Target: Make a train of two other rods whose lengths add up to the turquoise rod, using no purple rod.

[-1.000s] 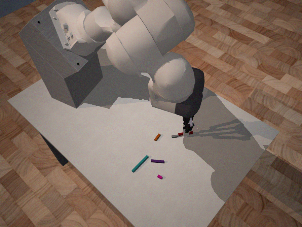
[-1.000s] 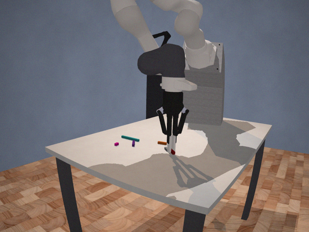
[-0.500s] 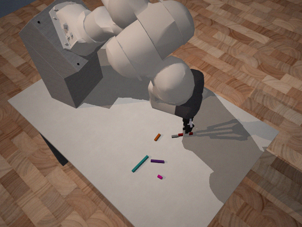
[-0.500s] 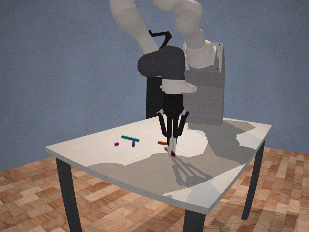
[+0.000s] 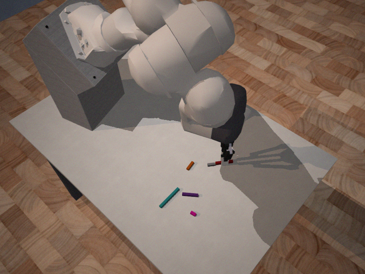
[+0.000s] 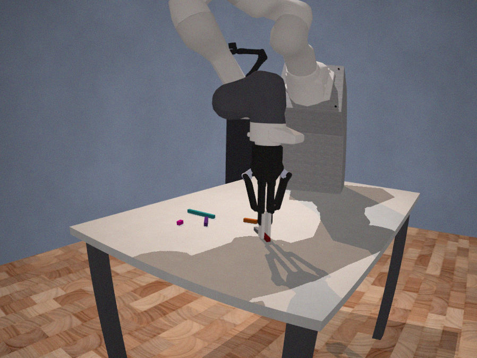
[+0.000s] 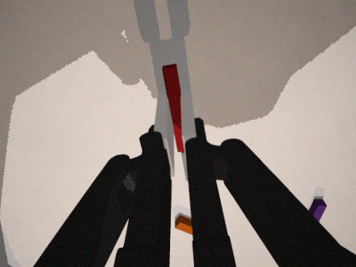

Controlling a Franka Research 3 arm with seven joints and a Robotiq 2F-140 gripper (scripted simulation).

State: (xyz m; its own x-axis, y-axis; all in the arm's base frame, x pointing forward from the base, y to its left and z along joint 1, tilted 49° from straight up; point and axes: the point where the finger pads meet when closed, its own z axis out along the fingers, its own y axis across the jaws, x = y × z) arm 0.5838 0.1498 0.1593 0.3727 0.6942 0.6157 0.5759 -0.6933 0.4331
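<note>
The hand (image 5: pixel 226 160) (image 6: pixel 266 227) (image 7: pixel 176 109) grips the red rod (image 5: pixel 230 161) (image 6: pixel 266 237) (image 7: pixel 173 93); 1 orange rod (image 5: pixel 190 165) (image 6: pixel 250 220) (image 7: pixel 183 225) lies near, turquoise (image 5: pixel 169 197) (image 6: pixel 201 213) farther.

White table (image 5: pixel 132 165) (image 6: pixel 154 238), turquoise rod (image 5: pixel 169 197) (image 6: pixel 201 213), purple rod (image 5: pixel 190 194) (image 6: pixel 206 221) (image 7: pixel 318 210), magenta rod (image 5: pixel 193 213) (image 6: pixel 179 222), orange rod (image 5: pixel 190 165) (image 6: pixel 250 220) (image 7: pixel 183 225) lying apart

Steep overhead, frontal table-height, close downward wrist
</note>
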